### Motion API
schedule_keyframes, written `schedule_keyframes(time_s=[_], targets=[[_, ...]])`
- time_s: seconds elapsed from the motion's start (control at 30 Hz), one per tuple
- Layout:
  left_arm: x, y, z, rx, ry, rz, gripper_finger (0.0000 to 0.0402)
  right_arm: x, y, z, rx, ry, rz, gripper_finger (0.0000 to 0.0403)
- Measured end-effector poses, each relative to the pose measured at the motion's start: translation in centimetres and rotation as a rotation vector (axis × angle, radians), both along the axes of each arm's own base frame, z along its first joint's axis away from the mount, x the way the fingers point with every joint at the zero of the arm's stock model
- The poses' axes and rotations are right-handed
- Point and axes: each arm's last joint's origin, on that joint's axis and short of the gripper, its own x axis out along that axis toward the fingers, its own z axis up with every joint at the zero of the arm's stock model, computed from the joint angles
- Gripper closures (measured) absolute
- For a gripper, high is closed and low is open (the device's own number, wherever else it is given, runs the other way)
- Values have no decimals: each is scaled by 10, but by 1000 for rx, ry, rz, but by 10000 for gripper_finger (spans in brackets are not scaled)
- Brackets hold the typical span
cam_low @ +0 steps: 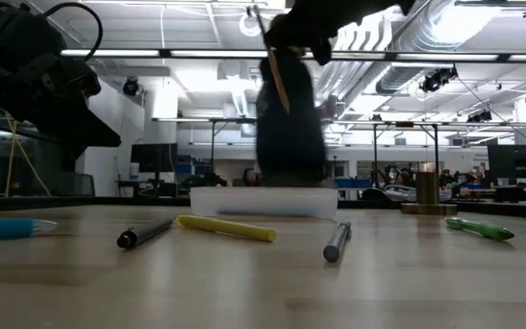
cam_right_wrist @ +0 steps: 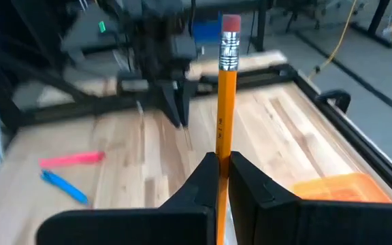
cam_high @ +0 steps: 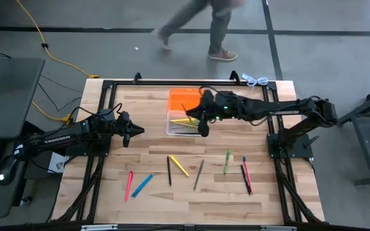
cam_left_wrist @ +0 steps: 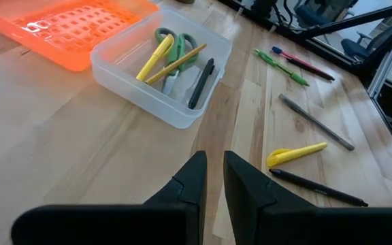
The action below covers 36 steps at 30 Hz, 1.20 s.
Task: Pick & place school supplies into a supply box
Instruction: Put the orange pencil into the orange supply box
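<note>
The clear supply box (cam_high: 184, 123) stands at the table's middle far side and holds green scissors (cam_left_wrist: 175, 45), a yellow marker (cam_left_wrist: 154, 58), a pencil and a black pen (cam_left_wrist: 201, 82). My right gripper (cam_high: 203, 126) hangs above the box, shut on an orange pencil (cam_right_wrist: 227, 95). My left gripper (cam_left_wrist: 213, 178) waits left of the box, slightly open, with nothing between its fingers. Several pens and markers lie flat on the near half: pink (cam_high: 129, 185), blue (cam_high: 142, 185), yellow (cam_high: 179, 165), grey (cam_high: 199, 174), green (cam_high: 227, 162). My right gripper pinches the pencil's shaft (cam_right_wrist: 222, 148) between its two fingers, which lie across it. The eraser end (cam_right_wrist: 230, 26) rises well above the fingers. The pencil (cam_low: 275, 68) stands close to upright, a little tilted, lifted clear above the box.
The orange lid-like tray (cam_high: 185, 99) lies just beyond the box. A white cable (cam_high: 257, 80) sits at the far right corner. A brass-coloured cylinder (cam_low: 425, 187) stands toward the right. A person (cam_high: 198, 25) walks on the floor past the far edge.
</note>
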Motion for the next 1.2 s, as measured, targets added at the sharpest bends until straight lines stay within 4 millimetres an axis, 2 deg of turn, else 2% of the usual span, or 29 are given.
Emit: schedule_keyframes(time_s=[0.37,0.63,0.87,1.2], targets=[[0,0,0,0,1,0,323,58,-24,6,-62,365,32,399],[0,0,0,1,1,0,323,92,-37,-3,-72,543,81,398],[0,0,0,1,1,0,323,104,-44,-22,-20,658,98,397],[0,0,0,1,0,0,323,111,-47,-49,57,725,125,399]])
